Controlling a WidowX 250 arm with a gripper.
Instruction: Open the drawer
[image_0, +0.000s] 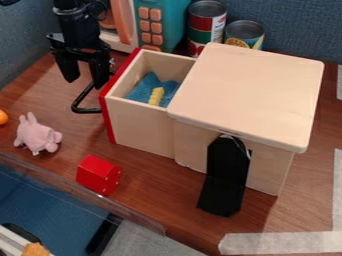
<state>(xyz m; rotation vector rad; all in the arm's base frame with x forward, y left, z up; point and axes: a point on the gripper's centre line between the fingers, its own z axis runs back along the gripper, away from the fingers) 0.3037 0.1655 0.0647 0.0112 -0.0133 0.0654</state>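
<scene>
The black gripper (85, 84) hangs at the upper left, pointing down with its two fingers apart and nothing seen between them. It is just left of the drawer's red front, above the black bar handle (81, 109). The wooden drawer (139, 122) stands pulled out to the left of its box (250, 95), with its inside exposed. Inside lie a blue cloth (142, 91) and a small yellow piece (156, 96). Whether the gripper touches the handle, I cannot tell.
A pink plush toy (37, 135) and a red block (98, 175) lie left of and in front of the drawer. Behind stand a teal toy microwave (160, 22) and two cans (206, 25). A black flap (226, 177) hangs at the box's front.
</scene>
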